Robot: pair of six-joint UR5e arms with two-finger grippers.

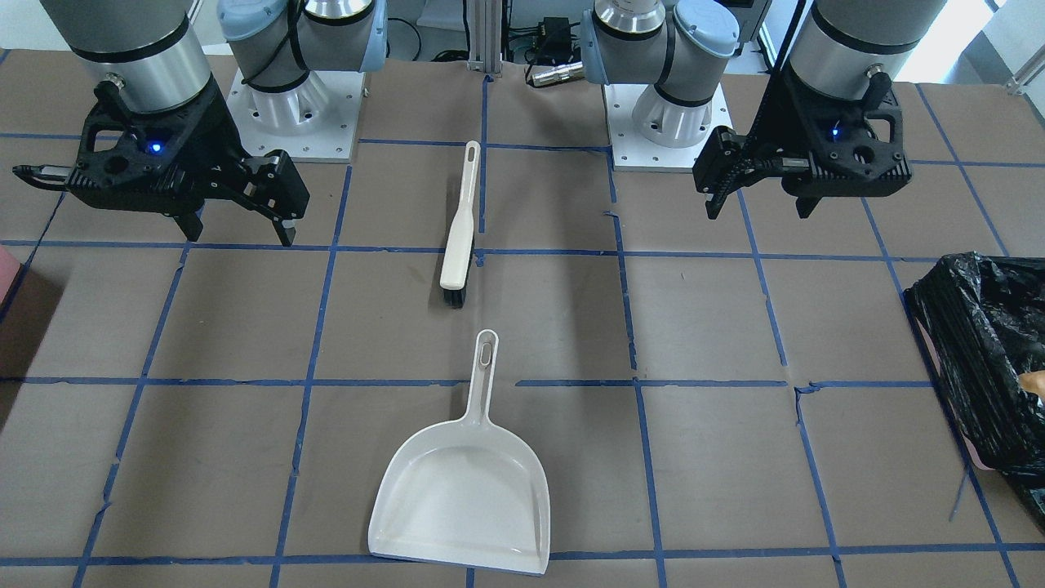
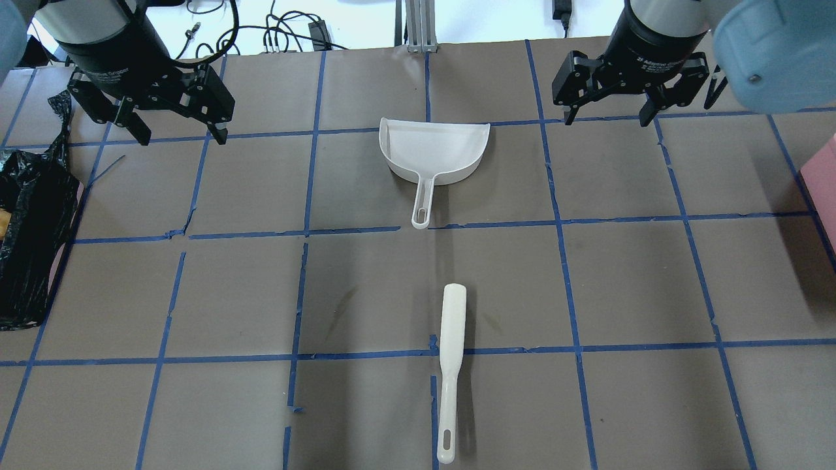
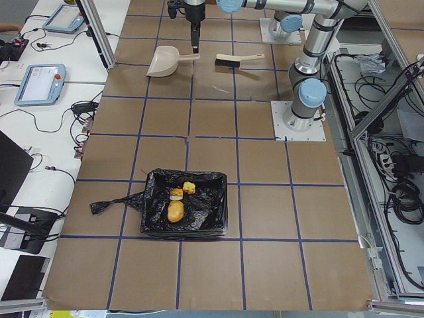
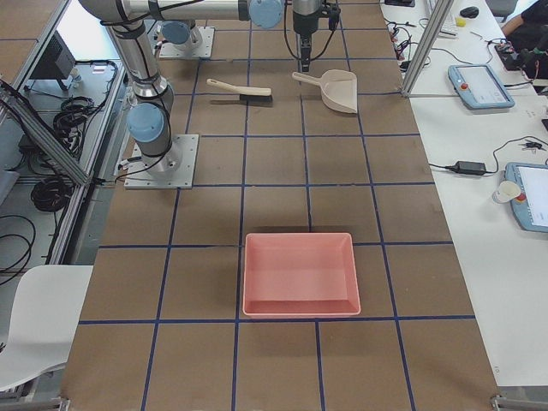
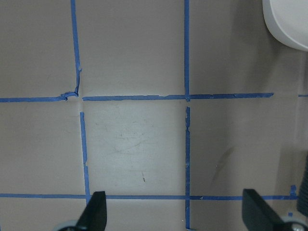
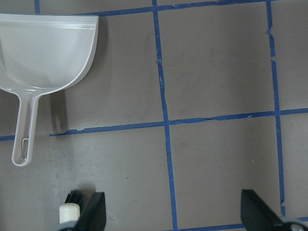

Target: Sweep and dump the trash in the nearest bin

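Note:
The trash lies inside the bin (image 3: pixel 205 218), which is lined with a black bag: a tan lump (image 3: pixel 175 211), a golden-brown bread chunk (image 3: pixel 189 188) and a pale yellow chunk (image 3: pixel 176 193). The bin stands at the table's end on my left (image 2: pixel 32 248). A white dustpan (image 2: pixel 434 150) lies empty at mid-table. A white brush (image 2: pixel 450 352) lies nearer my base. My left gripper (image 2: pixel 181 134) is open and empty, hovering above the table left of the dustpan. My right gripper (image 2: pixel 605 121) is open and empty, right of the dustpan.
A pink tray (image 4: pixel 300 310) without a bag sits at the table's end on my right, and its edge shows in the overhead view (image 2: pixel 824 176). The table is brown with a blue tape grid. Both arm bases (image 1: pixel 294 106) stand at the robot's side.

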